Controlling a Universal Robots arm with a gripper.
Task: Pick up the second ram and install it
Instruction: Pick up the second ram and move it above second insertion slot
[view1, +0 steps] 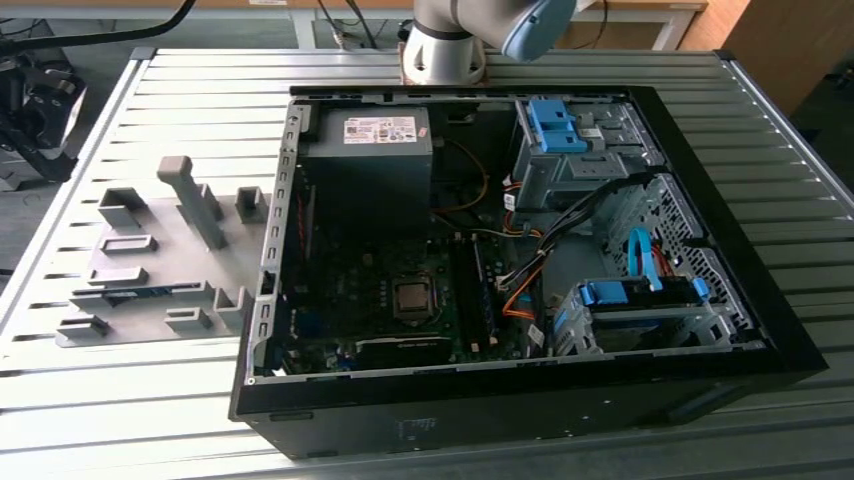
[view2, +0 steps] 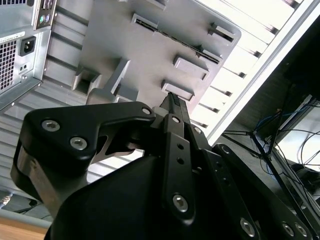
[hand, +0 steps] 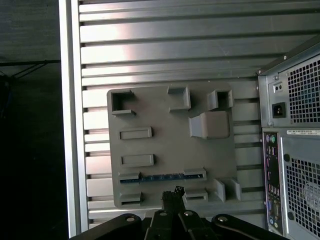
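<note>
So the end effector (hand: 172, 194) (view2: 171, 100) hangs over the grey holder plate (hand: 165, 145). Its fingers are pinched together on nothing, as far as I can make out in both wrist views. Just past its tip in the first wrist view is the second ram (hand: 162, 177), a thin blue stick sitting on edge in a slot between two holder blocks. The plate lies flat on the slatted desk (hand: 175, 45), close to the desk edge on the exterior view's left. Further over, the open PC case (view1: 467, 410) takes up the desk's middle, right beside the plate.

Open computer case (view1: 534, 412) on slatted table (view1: 134, 420); second ram (view1: 140, 292) in grey holder plate (view1: 180, 262).
</note>
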